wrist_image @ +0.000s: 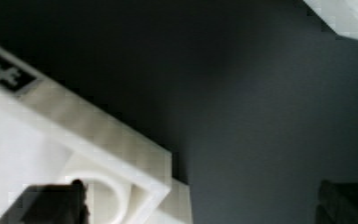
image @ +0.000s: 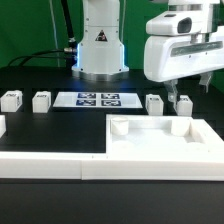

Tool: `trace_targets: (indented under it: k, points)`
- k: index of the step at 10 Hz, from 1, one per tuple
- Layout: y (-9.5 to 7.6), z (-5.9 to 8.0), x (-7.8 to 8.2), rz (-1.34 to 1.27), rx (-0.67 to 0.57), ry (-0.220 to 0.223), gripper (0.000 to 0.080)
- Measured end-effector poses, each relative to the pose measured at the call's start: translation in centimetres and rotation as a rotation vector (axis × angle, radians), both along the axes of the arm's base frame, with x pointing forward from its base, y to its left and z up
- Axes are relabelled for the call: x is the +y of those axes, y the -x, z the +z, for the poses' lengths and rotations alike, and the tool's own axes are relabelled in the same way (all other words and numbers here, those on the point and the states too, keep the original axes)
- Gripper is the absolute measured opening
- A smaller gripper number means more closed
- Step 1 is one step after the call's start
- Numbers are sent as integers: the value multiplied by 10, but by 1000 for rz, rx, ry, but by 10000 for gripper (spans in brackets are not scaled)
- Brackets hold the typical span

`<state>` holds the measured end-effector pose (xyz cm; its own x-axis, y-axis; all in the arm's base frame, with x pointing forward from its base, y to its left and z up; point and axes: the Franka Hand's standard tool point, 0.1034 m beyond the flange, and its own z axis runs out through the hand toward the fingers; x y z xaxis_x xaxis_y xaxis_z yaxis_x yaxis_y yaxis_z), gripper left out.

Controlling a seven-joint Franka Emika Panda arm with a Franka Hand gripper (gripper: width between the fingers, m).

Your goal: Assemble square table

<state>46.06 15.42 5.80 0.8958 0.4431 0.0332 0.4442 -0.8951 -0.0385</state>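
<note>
The square table's white slab (image: 150,140) lies flat at the exterior view's right front, with raised round sockets (image: 119,125) at its far corners. Four short white legs stand in a row behind it: two at the left (image: 10,99) (image: 41,100), one right of the marker board (image: 155,102), and one by my fingers (image: 190,103). My gripper (image: 184,101) hangs low just behind the slab's far right corner. In the wrist view my gripper (wrist_image: 202,207) is open and empty, with the slab's tagged edge (wrist_image: 51,110) and a corner socket (wrist_image: 119,190) beside one finger (wrist_image: 51,205).
The marker board (image: 98,99) lies flat in front of the robot base (image: 100,50). A long low white border wall (image: 50,165) runs along the table's front. A white corner (wrist_image: 345,15) shows at the wrist view's edge; I cannot tell which part it is.
</note>
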Motion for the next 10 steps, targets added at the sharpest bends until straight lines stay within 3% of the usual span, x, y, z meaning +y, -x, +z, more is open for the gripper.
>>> trace_targets:
  k: [3, 6, 7, 8, 9, 10]
  points:
    - [16, -9, 9, -272, 67, 3, 649]
    - [16, -8, 8, -270, 83, 10, 649]
    - [23, -10, 7, -293, 131, 30, 649]
    - [39, -13, 5, -342, 254, 76, 649]
    - [45, -13, 6, -354, 339, 111, 649]
    - [49, -16, 9, -399, 404, 111, 649]
